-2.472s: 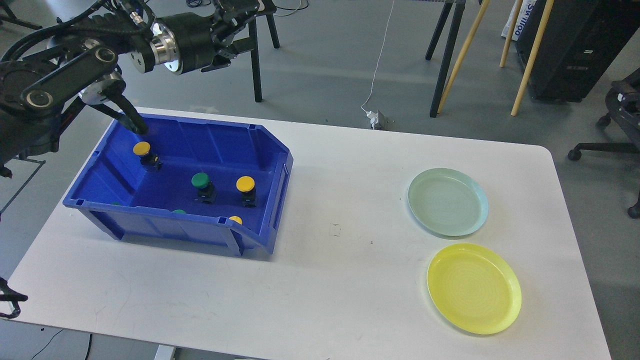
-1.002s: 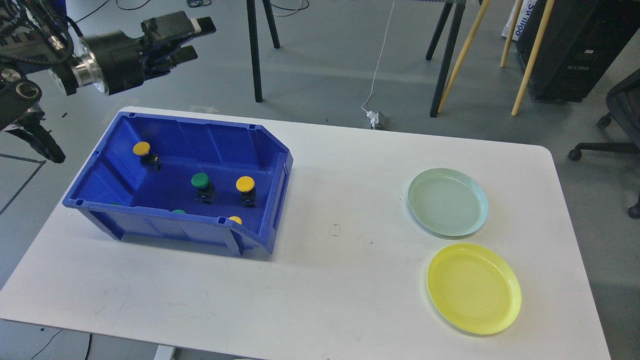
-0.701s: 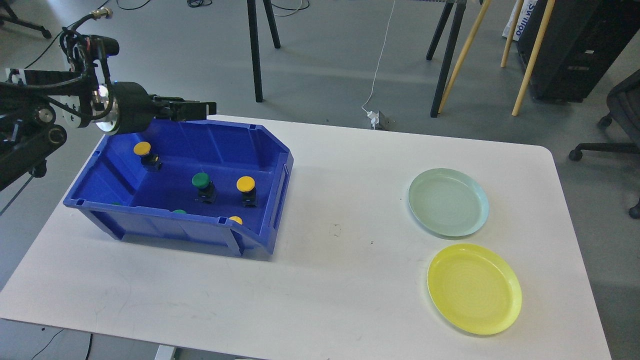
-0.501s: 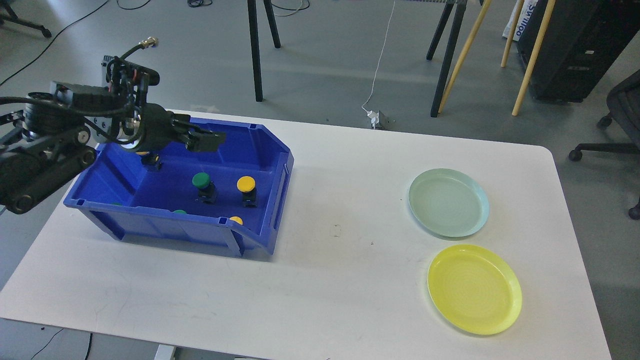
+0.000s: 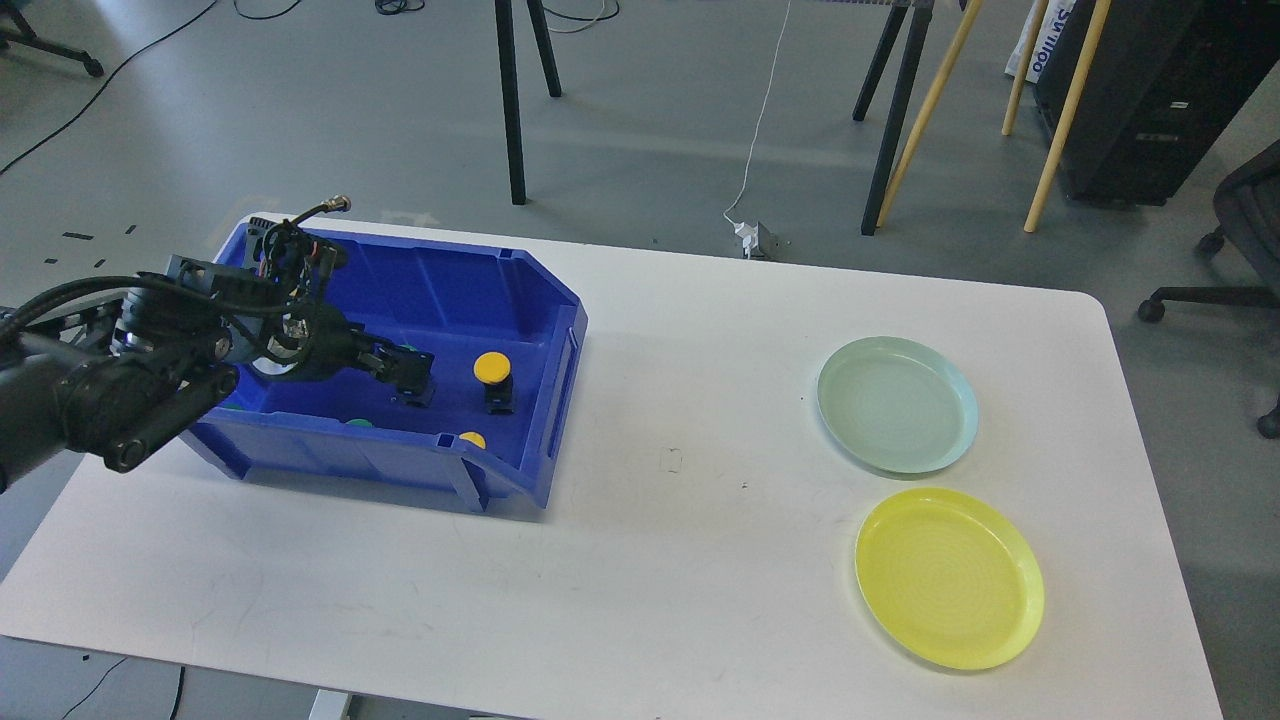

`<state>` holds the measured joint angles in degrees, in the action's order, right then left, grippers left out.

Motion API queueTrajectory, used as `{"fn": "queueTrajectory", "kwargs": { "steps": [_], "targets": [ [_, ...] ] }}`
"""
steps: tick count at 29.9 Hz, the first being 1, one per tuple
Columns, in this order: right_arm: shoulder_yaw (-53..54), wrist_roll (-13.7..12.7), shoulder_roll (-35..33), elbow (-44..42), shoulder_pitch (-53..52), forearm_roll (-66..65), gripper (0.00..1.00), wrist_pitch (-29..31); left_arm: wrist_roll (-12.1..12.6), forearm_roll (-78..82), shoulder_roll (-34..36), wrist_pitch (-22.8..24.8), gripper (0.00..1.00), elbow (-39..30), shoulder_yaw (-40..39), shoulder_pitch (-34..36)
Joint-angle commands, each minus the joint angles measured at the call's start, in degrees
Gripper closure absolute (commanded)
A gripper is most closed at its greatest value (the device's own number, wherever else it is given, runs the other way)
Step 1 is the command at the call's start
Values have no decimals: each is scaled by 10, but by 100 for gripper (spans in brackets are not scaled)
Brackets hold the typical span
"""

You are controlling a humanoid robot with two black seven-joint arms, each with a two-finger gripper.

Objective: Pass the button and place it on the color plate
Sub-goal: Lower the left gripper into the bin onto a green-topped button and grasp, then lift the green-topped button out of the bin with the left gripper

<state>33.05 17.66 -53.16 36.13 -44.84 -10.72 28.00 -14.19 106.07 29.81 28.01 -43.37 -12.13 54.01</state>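
Green-capped black push button [image 5: 408, 372] upright, axis vertical, in blue plastic bin [image 5: 540, 300]. My left tool [image 5: 405, 368] reaches in steeply down at it; finger gap: can't tell.

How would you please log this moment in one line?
left gripper: in blue bin, at green button, grip unclear | right arm: unseen | green plate, yellow plate: empty

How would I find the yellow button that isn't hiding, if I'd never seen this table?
Find the blue bin on the table's left side. Inside, right of the black claw, a yellow button stands upright on a dark base. The other yellow one only peeks over the front wall, and the green ones are mostly covered.
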Motion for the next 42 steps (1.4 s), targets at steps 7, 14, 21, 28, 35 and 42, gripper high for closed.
{"fn": "queueTrajectory", "kwargs": {
  "steps": [7, 14, 21, 28, 35, 42],
  "targets": [
    [0, 0, 0, 3, 10, -1, 2, 0, -8, -4, -47, 0, 3, 58, 0, -3],
    [0, 0, 0, 3, 11, -1, 2, 0, -25, -4, -60, 0, 19, 80, 0, -4],
    [0, 0, 0, 3, 11, 0, 2, 0, -32, -3, -61, 0, 54, 90, 0, -5],
    [0, 0, 1, 3, 14, 0, 2, 0, -33, -3, -54, 0, 76, 92, 0, -4],
    [1, 0, 6, 3, 7, -1, 2, 0, -57, -3, 14, 0, 77, 49, -5, 0],
    [3, 0, 15, 3, 3, 0, 2, 0, -64, -102, 153, 0, 76, -116, -12, 17]
  ]
}}
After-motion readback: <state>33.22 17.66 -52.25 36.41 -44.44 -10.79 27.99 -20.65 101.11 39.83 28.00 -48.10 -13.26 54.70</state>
